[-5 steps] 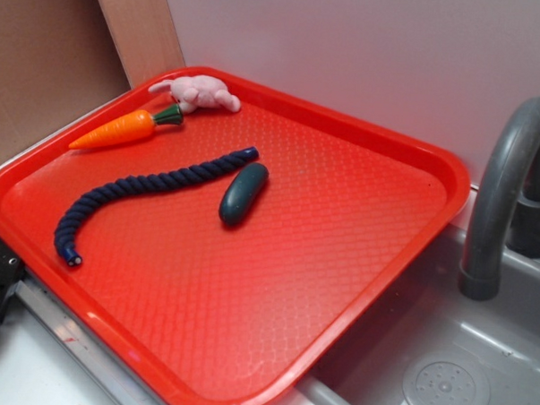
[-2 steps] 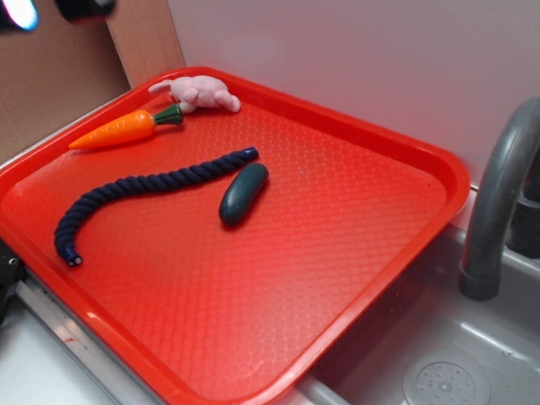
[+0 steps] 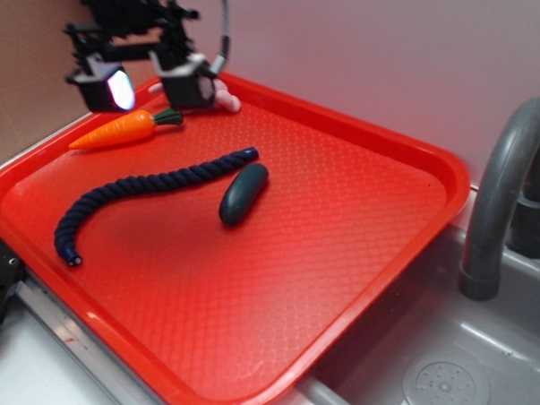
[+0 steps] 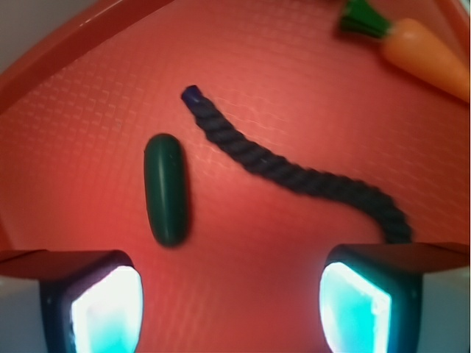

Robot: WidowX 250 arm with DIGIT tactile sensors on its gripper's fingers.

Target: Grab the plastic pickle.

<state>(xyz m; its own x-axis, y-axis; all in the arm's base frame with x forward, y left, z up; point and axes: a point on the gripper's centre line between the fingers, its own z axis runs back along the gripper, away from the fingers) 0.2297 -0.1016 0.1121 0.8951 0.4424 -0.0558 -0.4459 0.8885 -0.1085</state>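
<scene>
The plastic pickle [image 3: 243, 194] [image 4: 165, 188], dark green and oblong, lies flat near the middle of the red tray [image 3: 357, 260]. My gripper [image 3: 151, 83] [image 4: 232, 305] hangs high above the tray's far left corner, well apart from the pickle, open with nothing between its fingers. In the wrist view the pickle lies ahead and left of the gap between the two lit fingertips.
A navy twisted rope [image 3: 131, 192] [image 4: 294, 173] curves just left of the pickle. An orange toy carrot [image 3: 121, 130] [image 4: 416, 48] and a pink soft toy [image 3: 223, 97] lie at the tray's far left. A grey tap [image 3: 508, 186] and sink [image 3: 446, 385] stand to the right.
My gripper has come down into view from the upper left, moving right and lower over the tray's far corner. The pickle, rope and carrot have not moved.
</scene>
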